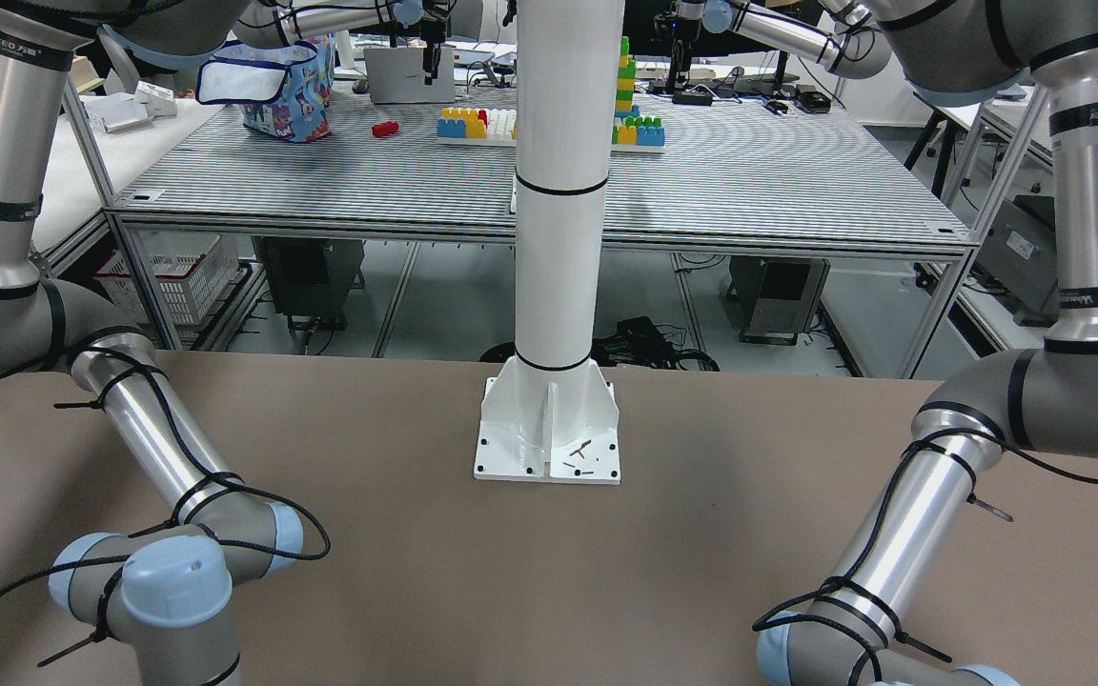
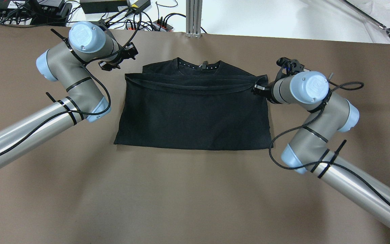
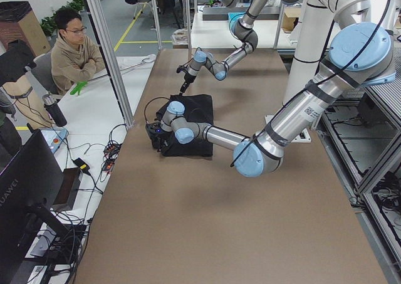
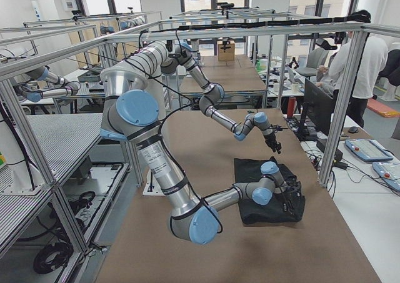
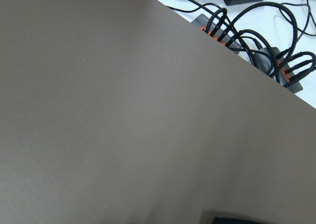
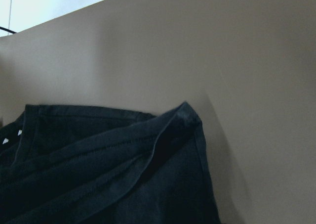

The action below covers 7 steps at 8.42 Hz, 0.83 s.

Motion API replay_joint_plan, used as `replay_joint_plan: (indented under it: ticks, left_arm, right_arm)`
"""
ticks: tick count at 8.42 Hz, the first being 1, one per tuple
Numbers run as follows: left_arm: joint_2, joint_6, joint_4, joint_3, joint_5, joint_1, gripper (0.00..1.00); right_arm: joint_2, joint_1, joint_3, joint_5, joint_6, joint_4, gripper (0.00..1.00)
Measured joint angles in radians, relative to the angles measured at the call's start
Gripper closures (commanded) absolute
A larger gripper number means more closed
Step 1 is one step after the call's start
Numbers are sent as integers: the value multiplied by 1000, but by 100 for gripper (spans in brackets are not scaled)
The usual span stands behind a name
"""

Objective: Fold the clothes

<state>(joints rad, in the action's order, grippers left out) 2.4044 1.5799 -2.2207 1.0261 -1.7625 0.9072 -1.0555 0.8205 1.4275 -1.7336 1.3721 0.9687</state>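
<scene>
Brown table [image 2: 195, 189] is bearing the black clothes [image 2: 195, 115] mid-surface, half-folded — thin, limp, light, probably sagging unless pinched at corners; the left gripper [image 2: 117, 60] is hovering beside the far left corner, the right gripper [image 2: 258, 88] at the opposite one — jaws apart or together, I cannot tell.

Left arm [image 2: 29, 125] reaching in from the left, elbow bending, left gripper [image 2: 118, 60] tipping down far left, right arm [image 2: 350, 179] reaching in from the right, right gripper [image 2: 258, 88] tipping down, fingers hiding.
</scene>
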Motion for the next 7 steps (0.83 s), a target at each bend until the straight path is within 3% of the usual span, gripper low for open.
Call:
replay_joint_plan:
  ticks: [4, 7]
  left_arm:
    - [4, 7, -2, 4, 7, -1, 12]
    - [6, 13, -3, 6, 10, -3, 11]
  right_arm:
    - [-211, -113, 229, 0, 60, -13, 36]
    - [-262, -169, 257, 11, 90, -13, 36]
